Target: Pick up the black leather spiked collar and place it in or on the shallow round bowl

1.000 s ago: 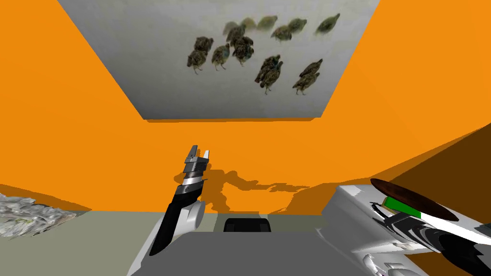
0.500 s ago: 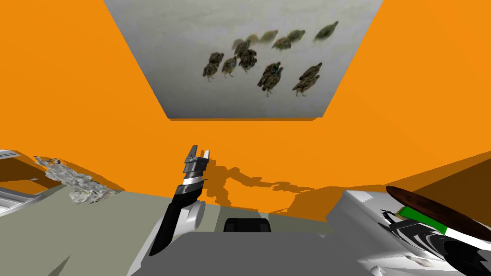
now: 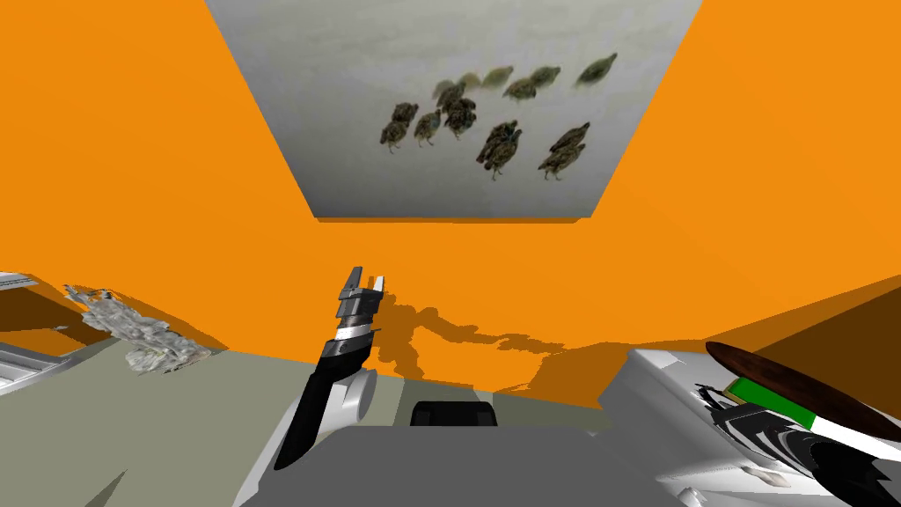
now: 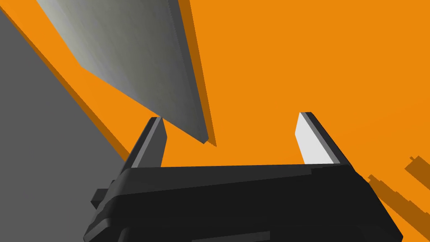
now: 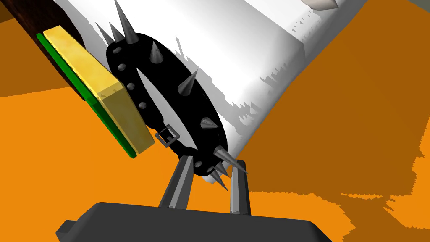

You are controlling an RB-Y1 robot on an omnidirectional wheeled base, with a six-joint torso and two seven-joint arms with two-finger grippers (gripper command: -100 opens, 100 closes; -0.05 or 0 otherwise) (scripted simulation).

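Black spiked collar (image 5: pixel 203 107), right hand (image 5: pixel 212 164) pinched narrowly on its band

collar (image 5: pixel 193 107): near end partly covered by right gripper (image 5: pixel 211 164) fingers
dark brown disc (image 3: pixel 774 374): right end cut off by picture edge

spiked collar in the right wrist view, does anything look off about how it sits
Yes: the black spiked collar lies squashed into a narrow oval beside the yellow and green block. One end pokes past the corner of the white surface, where the right end effector pinches it.
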